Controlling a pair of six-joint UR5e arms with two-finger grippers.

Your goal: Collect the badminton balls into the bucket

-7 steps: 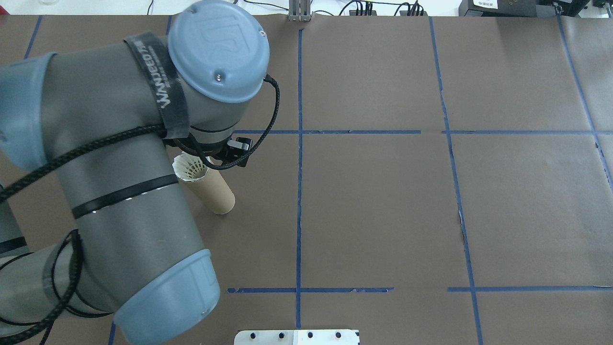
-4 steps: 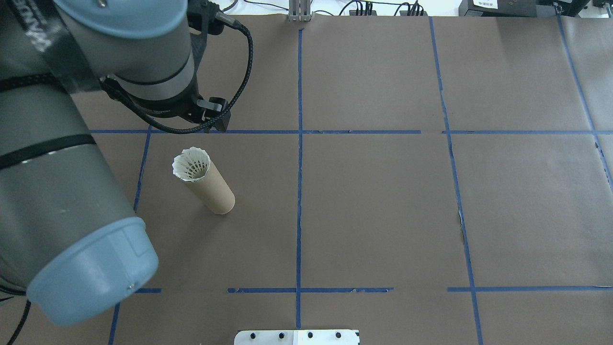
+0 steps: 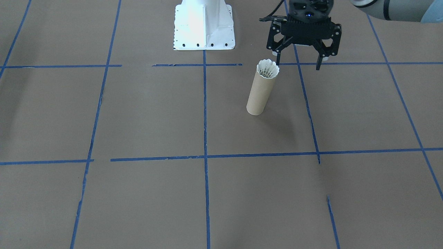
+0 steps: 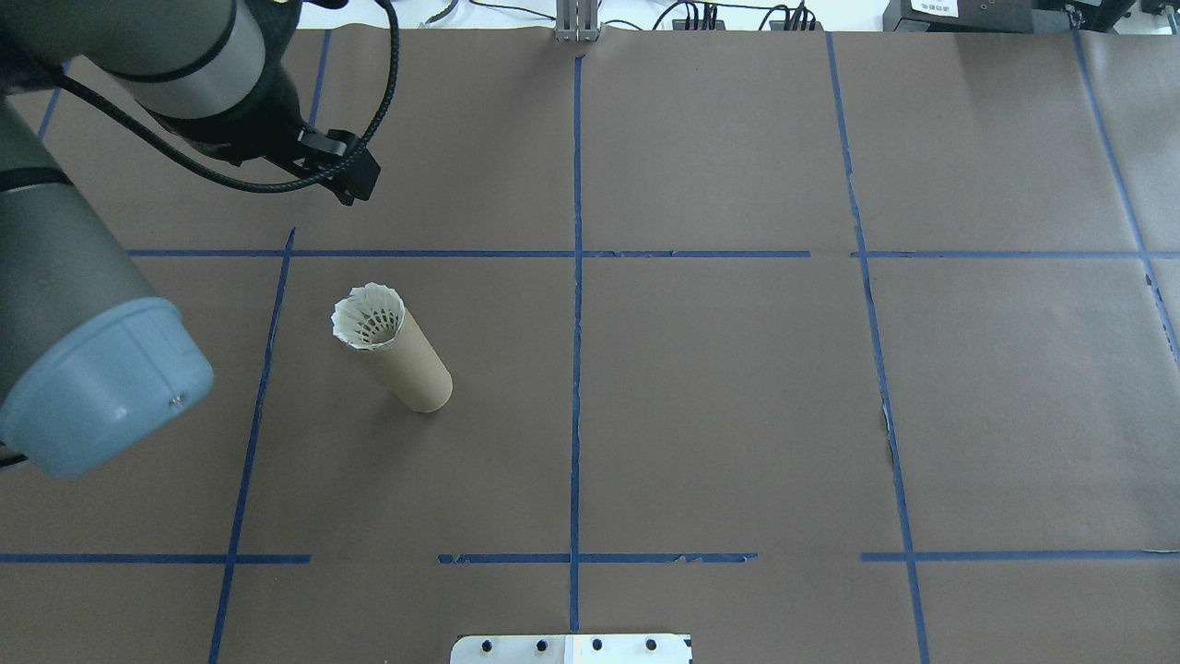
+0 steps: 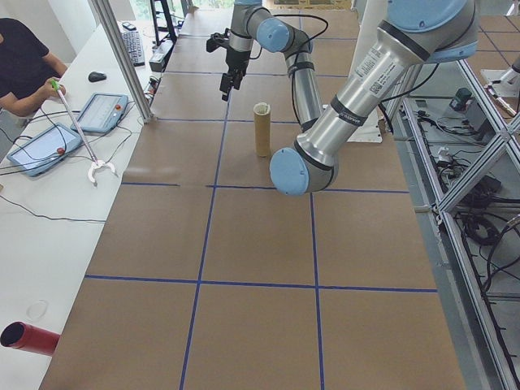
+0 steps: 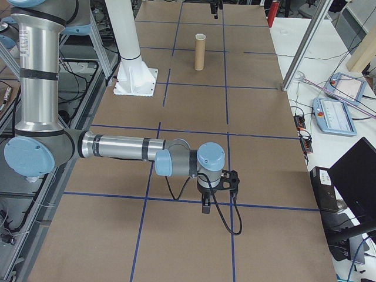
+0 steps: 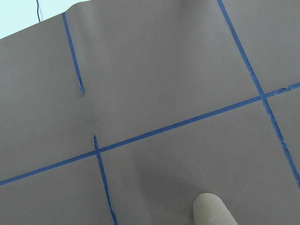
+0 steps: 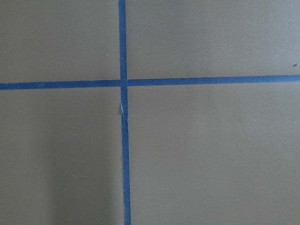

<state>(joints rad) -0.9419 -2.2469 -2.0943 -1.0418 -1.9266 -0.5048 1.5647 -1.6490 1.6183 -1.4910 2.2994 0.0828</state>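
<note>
Since a sec ago the left arm has swung up and away from the tube, which has not moved. Shuttlecock (image 4: 368, 316) sits cork-down in the mouth of the bucket (image 4: 411, 370), a tall brown cardboard tube standing upright on the bench (image 4: 719, 387); only the white feather skirt shows above the rim, prob. because the skirt is abt as wide as the tube and wedges there. Left hand (image 3: 298, 63) hangs just beside the tube top on the side away from the robot base, fingers (image 3: 318, 64) spread wide, empty, not touching tube or feathers; looks like a release w/ the arm clearing off so it won't knock the tube over. Right hand (image 6: 207, 207) is well apart, low over bare bench near a tape cross; can't tell if it's spread or clenched. White robot base (image 3: 203, 25) stands near the tube.
</note>
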